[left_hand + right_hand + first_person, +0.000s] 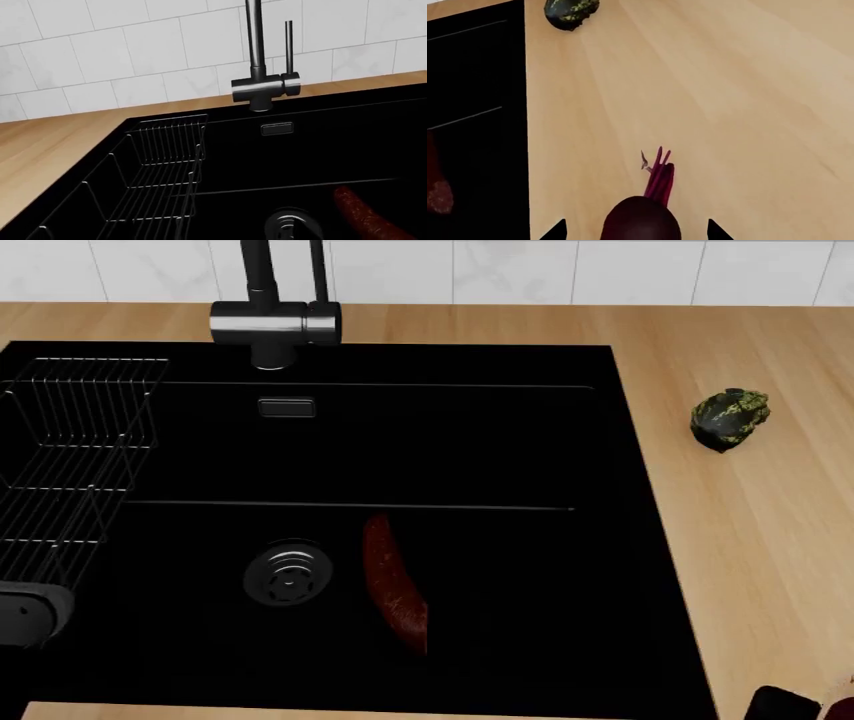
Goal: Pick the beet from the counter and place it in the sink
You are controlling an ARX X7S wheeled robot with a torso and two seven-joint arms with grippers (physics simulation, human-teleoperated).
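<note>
The beet (640, 220), dark maroon with a pinkish-red stem tuft, lies on the light wood counter (727, 100) right of the sink. My right gripper (636, 231) is open, with one dark fingertip (557, 231) on each side of the beet and a gap between each tip and the beet. In the head view only an edge of this gripper (787, 705) and a sliver of the beet (843, 708) show at the bottom right corner. The black sink (534, 460) fills the middle. My left gripper's fingers do not show against the dark basin in the left wrist view.
An elongated red vegetable (396, 585) lies in the sink beside the round drain (284, 573). A wire rack (67, 470) hangs at the sink's left side. The dark faucet (274, 325) stands at the back. A lumpy green-yellow vegetable (730, 418) sits on the counter to the right.
</note>
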